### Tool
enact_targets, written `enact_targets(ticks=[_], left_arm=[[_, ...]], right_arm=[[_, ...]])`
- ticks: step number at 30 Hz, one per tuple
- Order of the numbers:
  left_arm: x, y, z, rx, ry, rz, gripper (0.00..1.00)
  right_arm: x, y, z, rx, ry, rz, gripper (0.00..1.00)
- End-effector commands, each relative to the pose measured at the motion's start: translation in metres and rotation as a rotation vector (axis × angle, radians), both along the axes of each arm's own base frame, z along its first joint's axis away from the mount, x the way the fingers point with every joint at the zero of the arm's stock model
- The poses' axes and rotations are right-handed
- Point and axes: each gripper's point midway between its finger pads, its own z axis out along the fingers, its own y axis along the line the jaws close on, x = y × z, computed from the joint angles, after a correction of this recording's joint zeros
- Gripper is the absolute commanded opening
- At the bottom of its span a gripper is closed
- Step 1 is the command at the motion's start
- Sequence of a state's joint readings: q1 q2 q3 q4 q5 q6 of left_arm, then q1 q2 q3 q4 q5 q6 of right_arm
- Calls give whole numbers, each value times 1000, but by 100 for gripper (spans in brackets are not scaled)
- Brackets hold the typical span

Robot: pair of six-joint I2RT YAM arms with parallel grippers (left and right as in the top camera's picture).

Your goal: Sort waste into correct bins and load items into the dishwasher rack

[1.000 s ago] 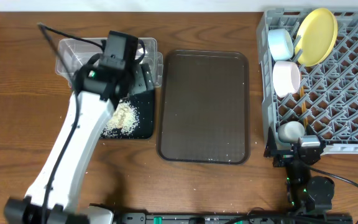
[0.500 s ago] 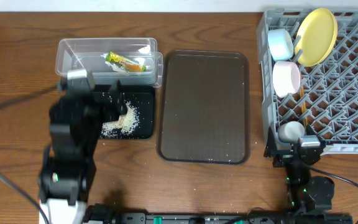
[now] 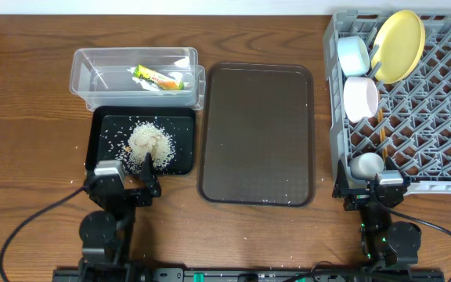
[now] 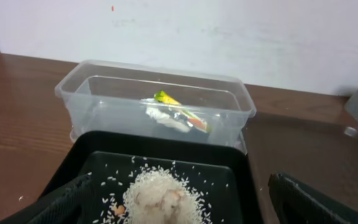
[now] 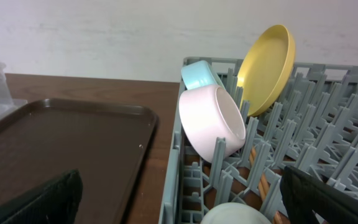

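The green-and-orange wrapper (image 3: 159,77) lies in the clear tub (image 3: 84,82), and also shows in the left wrist view (image 4: 179,113). A pile of white rice (image 3: 149,142) sits in the black tray (image 3: 182,160). My left gripper (image 3: 125,178) is open and empty at the black tray's near edge, with the rice (image 4: 160,198) just beyond its fingers (image 4: 179,186). The grey rack (image 3: 437,117) holds the yellow plate (image 3: 400,45), blue bowl (image 3: 352,53), white bowl (image 3: 361,98), small white cup (image 3: 366,165) and chopsticks (image 3: 383,133). My right gripper (image 3: 378,182) is open and empty at the rack's near left corner.
A large brown serving tray (image 3: 257,133) lies between the black tray and the rack, with a few stray grains on it. The clear tub stands right behind the black tray. A few grains lie on the wooden table near the black tray.
My left arm has pulled back from over the tub and black tray to the tray's near edge. The wrapper and rice pile are now uncovered. The right arm has not moved.
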State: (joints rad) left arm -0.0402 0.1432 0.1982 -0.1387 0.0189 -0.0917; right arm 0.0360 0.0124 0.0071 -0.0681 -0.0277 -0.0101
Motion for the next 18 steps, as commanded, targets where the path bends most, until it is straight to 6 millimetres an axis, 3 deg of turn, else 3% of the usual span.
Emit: enact_targets(ticks=[1, 7, 13, 16, 18], left_arm=[[-3, 5, -8, 22, -26, 23, 91], [-1, 6, -34, 17, -19, 33, 91], [3, 6, -28, 10, -92, 35, 91], [1, 6, -49, 12, -5, 30, 91], [1, 4, -47, 9, -13, 19, 91]], right_arm=[[0, 3, 0, 14, 0, 14, 99], [0, 3, 0, 14, 0, 14, 99], [0, 3, 0, 14, 0, 14, 99], [0, 3, 0, 14, 0, 14, 99], [0, 3, 0, 14, 0, 14, 99]])
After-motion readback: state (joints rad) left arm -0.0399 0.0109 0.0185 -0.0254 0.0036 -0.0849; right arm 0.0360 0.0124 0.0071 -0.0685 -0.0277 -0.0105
